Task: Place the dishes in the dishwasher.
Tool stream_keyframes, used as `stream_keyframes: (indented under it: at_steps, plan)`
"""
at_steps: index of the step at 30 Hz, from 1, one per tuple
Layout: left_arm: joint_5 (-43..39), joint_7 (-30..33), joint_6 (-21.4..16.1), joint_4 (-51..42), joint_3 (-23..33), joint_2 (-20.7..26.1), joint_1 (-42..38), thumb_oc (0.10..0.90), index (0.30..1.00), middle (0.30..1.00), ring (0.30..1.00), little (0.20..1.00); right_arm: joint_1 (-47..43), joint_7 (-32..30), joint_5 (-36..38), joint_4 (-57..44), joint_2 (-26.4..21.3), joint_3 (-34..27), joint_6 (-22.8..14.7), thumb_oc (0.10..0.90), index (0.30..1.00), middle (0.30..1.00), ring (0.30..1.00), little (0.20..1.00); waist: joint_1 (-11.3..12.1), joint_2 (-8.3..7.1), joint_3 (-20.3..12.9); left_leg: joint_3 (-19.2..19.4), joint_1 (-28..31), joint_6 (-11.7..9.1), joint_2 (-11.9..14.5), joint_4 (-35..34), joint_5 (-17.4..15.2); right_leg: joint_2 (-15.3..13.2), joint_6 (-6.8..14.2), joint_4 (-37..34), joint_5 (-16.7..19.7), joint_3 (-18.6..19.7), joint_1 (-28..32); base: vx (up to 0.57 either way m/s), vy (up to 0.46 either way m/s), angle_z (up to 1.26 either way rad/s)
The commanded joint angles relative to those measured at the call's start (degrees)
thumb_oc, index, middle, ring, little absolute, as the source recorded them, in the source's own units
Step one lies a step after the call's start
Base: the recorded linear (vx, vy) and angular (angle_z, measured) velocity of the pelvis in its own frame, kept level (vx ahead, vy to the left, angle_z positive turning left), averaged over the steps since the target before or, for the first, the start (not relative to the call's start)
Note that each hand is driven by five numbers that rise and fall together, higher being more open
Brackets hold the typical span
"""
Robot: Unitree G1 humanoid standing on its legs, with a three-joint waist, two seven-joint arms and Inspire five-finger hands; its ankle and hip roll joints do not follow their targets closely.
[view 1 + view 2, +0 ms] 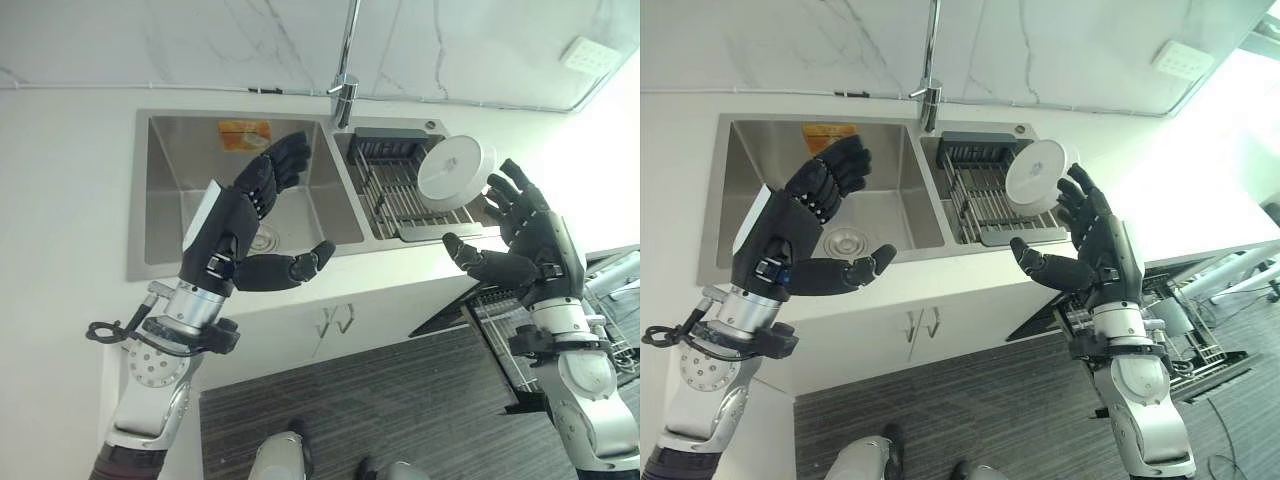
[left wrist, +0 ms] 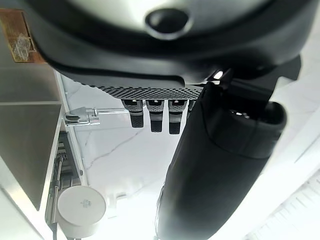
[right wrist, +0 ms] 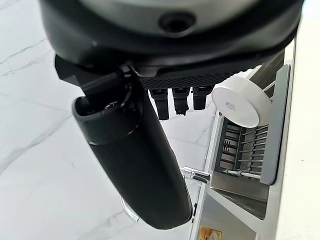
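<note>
A round white dish stands tilted on its edge in the dark drying rack set in the sink's right basin. My right hand hovers open just to the right of it, fingers spread near its rim and thumb stretched toward the rack, holding nothing. The right wrist view has the dish just past my fingertips. My left hand is open above the left basin, palm turned right, empty. Low on the right, the dishwasher's wire rack is pulled out below the counter.
A chrome faucet rises behind the divider between the two basins. An orange patch shows on the left basin's back wall. White counter surrounds the sink, with cabinet doors below and dark floor in front.
</note>
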Motion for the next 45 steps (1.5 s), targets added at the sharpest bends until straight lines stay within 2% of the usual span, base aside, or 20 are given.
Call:
stream_keyframes:
  at_steps: [1, 3, 8, 9, 11, 13, 15, 16, 17, 18, 19, 22, 25, 31, 34, 38, 40, 42, 43, 45]
  plan:
    - [1.62, 2.17, -5.13, -8.88, -0.85, 0.6, -3.73, 0.8, 0.9, 0.9, 0.9, 0.9, -4.28, 1.67, 2.04, -3.14, -1.59, -3.48, -5.26, 0.8, 0.9, 0.9, 0.9, 0.9, -1.39, 0.33, -3.87, -6.03, 5.35, -5.59, 1.62, -1.41, -6.68, -1.49, 2.21, 0.98, 7.0, 1.18, -3.95, 0.11, -0.291, 0.18]
    - [2.32, 2.84, -4.58, -9.2, -1.04, 1.15, -4.32, 0.8, 0.9, 0.9, 0.9, 0.9, -4.88, 1.97, 1.89, -4.26, -1.77, -2.75, -4.93, 0.8, 0.9, 0.9, 0.9, 0.9, -1.78, 0.17, -3.58, -6.64, 5.92, -6.11, 2.91, -1.41, -6.93, -3.44, 2.86, 0.98, 9.1, 3.47, -7.73, 0.12, -0.297, 0.12]
    - [1.51, 1.66, -4.18, -9.43, 0.33, 3.17, -5.14, 0.8, 0.9, 0.9, 0.9, 0.9, -5.14, 2.66, 3.84, -6.13, -1.93, -3.06, -5.68, 0.8, 0.9, 0.9, 0.9, 0.9, -1.56, -0.55, -2.54, -9.81, 6.05, -6.75, 5.12, -1.41, -6.84, -3.51, 2.32, 0.98, 8.47, 8.08, -12.21, 0.2, -0.635, 0.33]
    - [0.06, 0.94, -4.97, -9.56, 1.42, 4.47, -4.5, 0.8, 0.9, 0.9, 0.9, 0.9, -5.73, 2.92, 4.48, -6.93, -2.14, -2.64, -6.47, 0.8, 0.9, 0.9, 0.9, 0.9, -0.35, -1.66, -2.24, -11.04, 6.31, -7.57, 7.28, -1.41, -6.85, -3.3, 2.18, 0.98, 7.97, 6.86, -10.43, 0.24, -1.009, 0.56]
    - [-1.98, 0.81, -4.95, -9.99, 1.97, 4.54, -3.48, 0.8, 0.9, 0.9, 0.9, 0.9, -6.55, 3.22, 4.74, -7.33, -2.72, -1.9, -6.37, 0.8, 0.9, 0.9, 0.9, 0.9, 0.17, -1.92, -2.52, -11.29, 6.55, -8.41, 9.14, -1.41, -6.53, -2.25, 2.31, 0.98, 6.56, 5.36, -8.5, 0.23, -0.825, 0.56]
    - [-4.83, 0.82, -4.12, -10.51, 2.14, 3.37, -1.96, 0.8, 0.9, 0.9, 0.9, 0.9, -6.33, 4.29, 5.8, -7.49, -3.74, -2.2, -5.49, 0.8, 0.9, 0.9, 0.9, 0.9, -0.26, -1.23, -3.56, -11.78, 7.04, -10.01, 10.98, -1.41, -5.66, -0.15, 2.11, 0.98, 4.17, 5.16, -7.44, 0.2, -0.52, 0.51]
    - [-6.38, 2.05, -3.69, -10.3, 1.92, 1.83, -1.17, 0.8, 0.9, 0.9, 0.9, 0.9, -6.72, 5.31, 5.22, -7.35, -4.69, -1.62, -4.64, 0.8, 0.9, 0.9, 0.9, 0.9, -1.17, 0.17, -4.63, -10.5, 6.87, -11.46, 12.81, -1.41, -4.34, 1.53, 0.6, 0.98, 2.42, 4.12, -6.32, 0.15, -0.37, 0.68]
    - [-7.68, 1.76, -3.21, -10.18, 1.96, 0.74, -0.62, 0.8, 0.9, 0.9, 0.9, 0.9, -6.0, 5.89, 6.33, -7.46, -5.21, -2.23, -4.96, 0.8, 0.9, 0.9, 0.9, 0.9, -1.92, 0.92, -4.85, -8.83, 6.69, -11.7, 13.27, -1.41, -3.42, 1.86, -0.25, 0.98, 1.73, 3.11, -5.49, 0.09, -0.303, 0.58]
    - [-8.14, 1.29, -3.37, -9.79, 1.3, -1.05, -0.52, 0.8, 0.9, 0.9, 0.9, 0.9, -4.68, 6.38, 5.74, -7.22, -5.6, -3.15, -5.85, 0.8, 0.9, 0.9, 0.9, 0.9, -3.78, 2.6, -4.73, -3.75, 6.75, -11.73, 14.08, -1.41, -2.48, 1.86, -1.59, 0.98, 0.64, 0.55, -4.07, 0.05, -0.245, 0.59]
    - [-8.25, 1.06, -3.44, -9.58, 1.16, -1.36, -0.52, 0.8, 0.9, 0.9, 0.9, 0.9, -4.37, 6.39, 5.37, -7.17, -5.59, -3.39, -6.19, 0.8, 0.9, 0.9, 0.9, 0.9, -4.15, 2.94, -4.73, -2.8, 6.84, -11.72, 14.18, -1.41, -2.41, 1.76, -1.71, 0.98, 0.54, -0.03, -3.83, 0.03, -0.187, 0.75]
    - [-8.89, 0.48, -4.16, -8.64, 0.55, -2.11, -0.69, 0.8, 0.9, 0.9, 0.9, 0.9, -3.51, 6.19, 5.38, -7.04, -6.12, -4.35, -6.59, 0.8, 0.9, 0.9, 0.9, 0.9, -5.02, 3.89, -4.46, -1.65, 7.77, -11.62, 12.69, -1.41, -3.11, 1.71, -1.7, 0.98, -0.04, -1.52, -2.66, 0.01, -0.114, 0.77]
    - [-10.28, -0.01, -5.28, -7.96, 1.28, -2.91, 0.66, 0.8, 0.9, 0.9, 0.9, 0.9, -4.23, 6.61, 5.37, -6.0, -6.48, -4.49, -6.12, 0.8, 0.9, 0.9, 0.9, 0.9, -4.38, 5.59, -4.65, -4.76, 7.15, -10.08, 5.44, -1.41, -5.27, 3.05, -1.53, 0.98, -0.33, -1.36, -2.76, 0.01, -0.072, 0.53]
    - [-8.94, -0.04, -5.63, -7.62, 0.95, -4.01, 1.04, 0.8, 0.9, 0.9, 0.9, 0.9, -5.23, 5.7, 2.51, -5.34, -4.59, -2.77, -6.33, 0.8, 0.9, 0.9, 0.9, 0.9, -3.87, 6.42, -5.15, -7.06, 5.63, -9.33, 2.6, -1.41, -5.44, 4.19, -1.79, 0.98, 0.28, -1.33, -3.24, 0.02, 0.007, 0.08]
    - [-6.05, 2.19, -4.54, -5.41, -1.44, -3.78, -1.71, 0.8, 0.9, 0.9, 0.9, 0.9, -6.98, 4.76, 1.42, -3.27, -2.92, 0.07, -6.72, 0.8, 0.9, 0.9, 0.9, 0.9, -4.02, 6.29, -5.91, -8.88, 5.74, -8.25, 0.61, -1.41, -6.63, 4.38, -1.48, 0.98, 0.36, -1.04, -2.69, 0.07, 0.134, 0.14]
    - [-4.89, 2.03, -4.52, -4.85, -1.13, -3.34, -1.63, 0.8, 0.9, 0.9, 0.9, 0.9, -6.96, 6.16, 3.71, -3.78, -1.58, -0.46, -10.44, 0.8, 0.9, 0.9, 0.9, 0.9, -3.84, 6.33, -5.78, -9.22, 6.74, -6.97, -0.92, -1.41, -7.83, 3.24, -0.38, 0.98, 1.27, -1.73, -2.43, 0.09, 0.302, -0.07]
    - [-4.25, 0.25, -5.36, -4.06, -0.87, -3.27, -1.71, 0.8, 0.9, 0.9, 0.9, 0.9, -8.17, 8.37, 7.13, -2.61, -0.18, -0.04, -11.39, 0.8, 0.9, 0.9, 0.9, 0.9, -2.75, 6.45, -5.46, -9.6, 7.17, -5.65, -1.71, -1.41, -8.11, 2.84, 0.34, 0.98, 2.41, -3.54, -1.2, 0.08, 0.196, -0.17]
    - [-3.54, -0.62, -5.84, -3.89, -1.04, -3.13, -1.52, 0.8, 0.9, 0.9, 0.9, 0.9, -8.53, 8.87, 10.92, -1.64, 0.76, -0.13, -12.85, 0.8, 0.9, 0.9, 0.9, 0.9, -2.31, 7.1, -5.02, -10.0, 7.4, -4.87, -1.38, -1.41, -7.77, 4.01, -0.16, 0.98, 4.27, -4.83, 1.79, 0.08, 0.134, -0.07]
    - [-2.94, -1.88, -6.83, -2.77, -1.16, -3.34, -1.28, 0.8, 0.9, 0.9, 0.9, 0.9, -8.18, 9.73, 13.43, -0.19, 2.53, -0.39, -14.2, 0.8, 0.9, 0.9, 0.9, 0.9, -2.6, 7.84, -4.0, -11.16, 7.56, -4.06, -1.09, -1.41, -6.78, 5.44, -0.98, 0.98, 9.05, -4.73, 2.56, 0.1, 0.072, -0.12]
    - [-2.54, -2.01, -7.03, -2.26, -1.33, -3.4, -1.23, 0.8, 0.9, 0.9, 0.9, 0.9, -8.17, 9.51, 13.16, 0.3, 3.21, -0.14, -14.48, 0.8, 0.9, 0.9, 0.9, 0.9, -2.55, 7.57, -3.41, -11.04, 7.93, -3.93, -1.25, -1.41, -6.91, 4.82, -1.08, 0.98, 9.93, -4.77, 1.92, 0.09, -0.02, -0.15]
    - [-2.88, -1.43, -6.28, -2.1, -0.86, -2.93, -1.65, 0.8, 0.9, 0.9, 0.9, 0.9, -7.64, 10.33, 11.92, 1.15, 4.5, 0.25, -14.85, 0.8, 0.9, 0.9, 0.9, 0.9, -2.34, 6.37, -2.65, -10.82, 8.29, -4.35, -2.28, -1.41, -6.93, 2.16, -0.8, 0.98, 8.17, -3.9, -1.15, 0.05, -0.137, -0.13]
